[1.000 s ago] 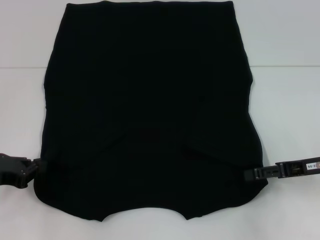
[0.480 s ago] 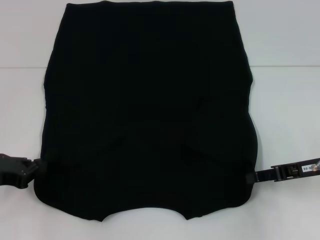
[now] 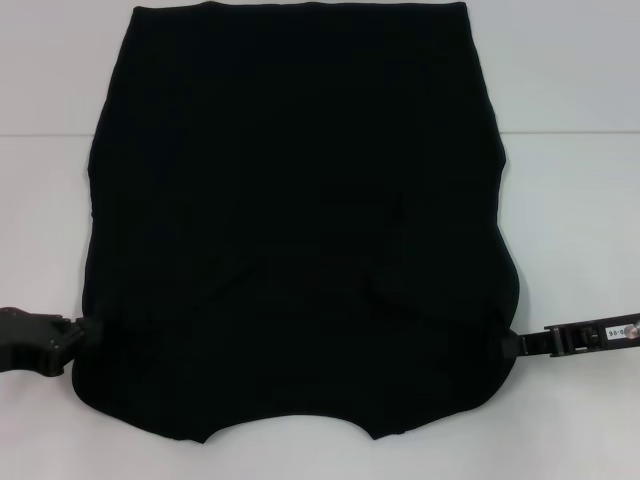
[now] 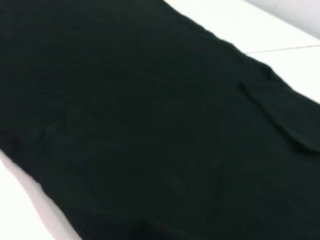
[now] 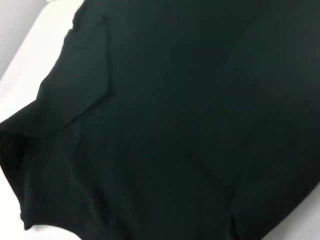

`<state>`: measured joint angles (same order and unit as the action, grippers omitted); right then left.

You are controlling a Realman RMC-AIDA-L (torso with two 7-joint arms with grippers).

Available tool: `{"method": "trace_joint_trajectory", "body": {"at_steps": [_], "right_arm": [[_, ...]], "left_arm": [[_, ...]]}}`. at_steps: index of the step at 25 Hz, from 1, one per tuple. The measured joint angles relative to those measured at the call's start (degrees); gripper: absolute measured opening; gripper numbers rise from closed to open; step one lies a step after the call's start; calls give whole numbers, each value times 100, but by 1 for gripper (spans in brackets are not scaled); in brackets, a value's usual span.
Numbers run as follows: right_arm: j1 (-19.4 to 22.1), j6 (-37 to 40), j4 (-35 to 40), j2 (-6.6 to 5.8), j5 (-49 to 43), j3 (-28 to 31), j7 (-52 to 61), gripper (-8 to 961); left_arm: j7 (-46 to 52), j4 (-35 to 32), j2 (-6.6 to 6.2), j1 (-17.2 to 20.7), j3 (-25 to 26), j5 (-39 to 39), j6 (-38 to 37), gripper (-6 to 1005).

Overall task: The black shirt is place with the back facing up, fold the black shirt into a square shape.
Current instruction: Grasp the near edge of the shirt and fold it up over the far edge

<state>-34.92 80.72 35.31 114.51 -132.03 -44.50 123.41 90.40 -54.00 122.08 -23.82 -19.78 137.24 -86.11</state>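
Note:
The black shirt (image 3: 295, 210) lies flat on the white table, plain side up, with its sleeves folded in and the curved neckline at the near edge. My left gripper (image 3: 88, 334) touches the shirt's near left corner, its tips merging with the dark cloth. At the near right edge of the shirt sits my right gripper (image 3: 510, 345), also dark against the cloth. Both wrist views are filled with the black shirt (image 4: 150, 125) (image 5: 190, 130) seen close up, a folded sleeve edge showing in each, and no fingers show there.
The white table (image 3: 570, 220) shows bare on both sides of the shirt and in a narrow strip along the near edge. A faint seam line crosses the table behind the shirt's middle.
The right gripper has stayed in place at the cloth's edge and nearly closed its jaws. The left gripper has stayed at the shirt's corner. The shirt lies much as before.

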Motion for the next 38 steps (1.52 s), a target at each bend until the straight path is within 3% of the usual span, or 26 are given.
{"method": "trace_joint_trajectory", "body": {"at_steps": [9,21,32,36,38], "right_arm": [[329,356,24,-78,91,501,-632,62],[1130,1495,61,-491,51,1092,-1897,63],[2056,2132,182,-610,46,1536,-2623,62],[2094,2236,183,-622,44,1871,-2756,62],[1980,2225,176,-624,44,2071,-2770,63]], "left_arm": [[409,12,26,69,175,-295,-403,21],[390,13,30,454,597,-403,-1765,20],[339,3,113,861,622,-228,-2819,23],[349,39,112,804,700,-255,-2853,24],[378,101,51,635,784,-265,-2826,24]]}}
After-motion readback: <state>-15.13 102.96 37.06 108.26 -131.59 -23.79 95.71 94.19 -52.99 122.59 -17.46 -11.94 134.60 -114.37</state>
